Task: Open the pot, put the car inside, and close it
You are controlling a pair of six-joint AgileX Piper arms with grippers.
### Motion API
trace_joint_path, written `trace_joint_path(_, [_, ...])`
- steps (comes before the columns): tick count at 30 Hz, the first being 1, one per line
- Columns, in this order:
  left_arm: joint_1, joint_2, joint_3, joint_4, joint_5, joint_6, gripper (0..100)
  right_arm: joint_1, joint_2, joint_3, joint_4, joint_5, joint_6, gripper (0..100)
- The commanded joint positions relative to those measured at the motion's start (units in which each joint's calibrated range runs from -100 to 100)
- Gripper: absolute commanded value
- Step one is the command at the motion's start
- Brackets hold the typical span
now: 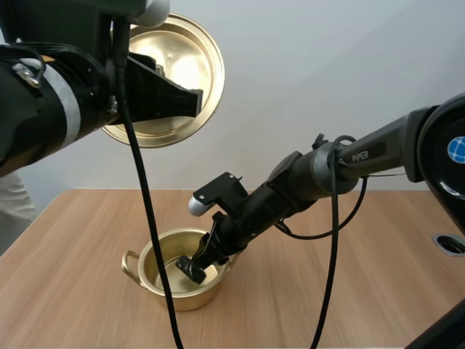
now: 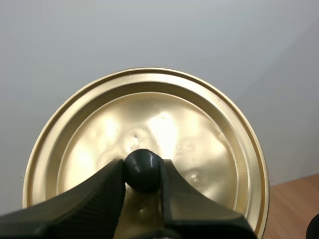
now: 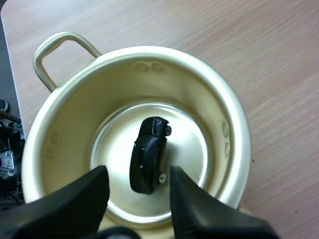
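Car (image 3: 149,144) lies on its side inside the pot (image 1: 185,299), lower left on the bench (image 1: 363,291), below the parted fingers (image 3: 79,199) of the right claw (image 3: 137,173). The left claw (image 2: 141,169) is clamped on the knob (image 2: 143,164) of the lid (image 2: 204,139), raised at upper left.

So our left hand (image 1: 195,102) is way up off the bench (image 1: 65,291), close to the camera. It's clamped on the gold lid (image 1: 182,58), which is tipped on edge with its round face looking our way. Down on the bench sits the gold pot (image 1: 185,299), uncovered, with a loop handle (image 1: 129,263) sticking out on its left side. Our right arm (image 1: 327,163) comes in from the right and slopes down. Our right hand (image 1: 191,269) is at the mouth of the pot, tips near the rim.
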Motion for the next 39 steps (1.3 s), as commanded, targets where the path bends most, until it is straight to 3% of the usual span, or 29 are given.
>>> trace_joint_path(1, [0.02,0.0,0.0,-0.1,0.0,0.4,0,0.0,-2.4,-0.1,0.0,0.0,0.5,0])
trace_joint_path(5, [0.02,0.9,0.2,0.6,0.0,0.7,0,-1.3,-10.1,-0.1,-3.0,-9.1,6.0,0])
trace_joint_path(9, [0.02,3.6,3.4,1.0,4.3,2.1,0,-5.4,-19.3,-0.1,-15.6,-21.7,18.5,0])
trace_joint_path(13, [0.02,9.4,8.5,5.1,16.0,6.8,0,-12.2,-27.4,0.1,-25.8,-23.1,29.4,0])
trace_joint_path(17, [0.02,18.3,14.9,8.8,22.2,12.0,0,-18.2,-35.1,0.2,-24.7,-21.5,29.8,0])
trace_joint_path(20, [0.02,23.7,18.5,8.7,21.1,14.9,0,-19.8,-39.3,0.6,-24.0,-19.4,29.8,0])
trace_joint_path(29, [-0.14,35.2,21.8,7.7,12.5,22.4,0,-19.8,-46.6,6.1,-24.0,-20.1,28.3,0])
trace_joint_path(39, [-0.14,36.6,22.1,4.7,12.7,27.3,0,-19.8,-46.8,6.1,-24.0,-19.7,28.3,0])
